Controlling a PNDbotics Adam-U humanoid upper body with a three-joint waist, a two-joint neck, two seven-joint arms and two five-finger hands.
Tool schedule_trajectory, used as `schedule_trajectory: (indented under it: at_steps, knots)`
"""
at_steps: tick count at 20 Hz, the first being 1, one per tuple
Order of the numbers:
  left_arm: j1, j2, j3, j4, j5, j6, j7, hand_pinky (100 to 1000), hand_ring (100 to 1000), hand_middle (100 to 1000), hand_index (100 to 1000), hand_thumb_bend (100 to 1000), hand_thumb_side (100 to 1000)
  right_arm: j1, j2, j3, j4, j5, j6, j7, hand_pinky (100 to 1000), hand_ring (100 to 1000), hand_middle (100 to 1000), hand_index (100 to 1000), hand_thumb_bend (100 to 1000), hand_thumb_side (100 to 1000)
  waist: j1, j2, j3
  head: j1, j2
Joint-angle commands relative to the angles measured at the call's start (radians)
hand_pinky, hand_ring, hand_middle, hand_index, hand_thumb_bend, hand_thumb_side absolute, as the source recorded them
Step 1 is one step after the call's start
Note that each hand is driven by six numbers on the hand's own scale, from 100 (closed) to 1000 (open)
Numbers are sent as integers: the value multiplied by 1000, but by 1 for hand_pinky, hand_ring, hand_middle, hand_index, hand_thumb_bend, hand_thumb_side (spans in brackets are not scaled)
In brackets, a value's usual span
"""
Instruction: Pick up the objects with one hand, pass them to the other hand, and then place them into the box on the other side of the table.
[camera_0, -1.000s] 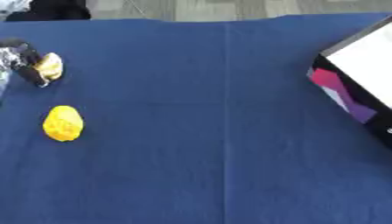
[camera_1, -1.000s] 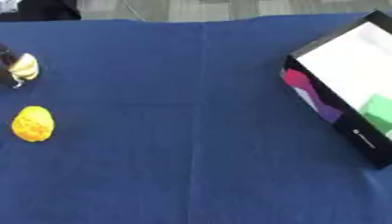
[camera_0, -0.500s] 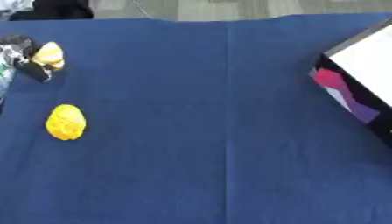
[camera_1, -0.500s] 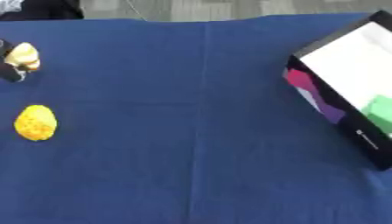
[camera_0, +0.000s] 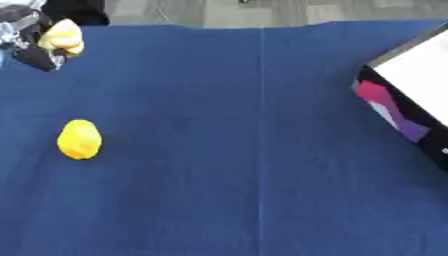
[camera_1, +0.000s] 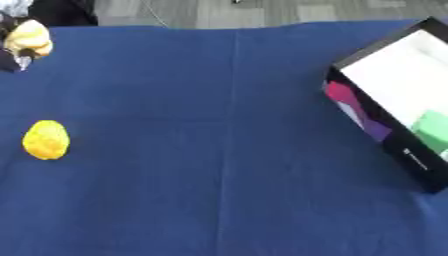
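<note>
My left hand sits in the upper left corner of the frame, its dark fingers curled round a pale yellow object; the object shows at the right side of the hand, rounded and lumpy, and I cannot make out what it is beyond its colour and shape; the hand is partly cut off by the left edge, so only its fingers and a little silver at the top are visible. My right hand does not show in either view.

A second yellow object, brighter and oval, lies on the blue tablecloth at the left side of the frame, a little below the middle height; it is well apart from my left hand and directly below it in the picture; nothing touches it.

The box lies at the right side of the frame, set askew, with its black outer wall facing the middle of the table; that wall carries pink, purple and white patches near its upper end; the inside of the box is white, and in the right eye view a green thing lies in it near the right edge; I cannot tell what that green thing is.

A straight crease runs down the cloth from top to bottom, near the middle of the frame; beyond the far edge of the table a strip of grey floor shows along the top.
</note>
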Motion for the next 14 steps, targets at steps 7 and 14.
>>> schedule_trajectory:
  at_steps: [7,14]
  knots:
    - [46,-38,-78,-281,166,5,25,697,624,544,617,100,100,-149,-28,87,-78,2,21,92,828,753,679,857,541,238,-21,-69,15,-49,7]
    - [92,-152,-117,-332,218,-10,114,690,605,540,613,100,100,-342,53,213,-133,57,63,232,832,765,694,858,546,234,-32,-85,20,-71,15]
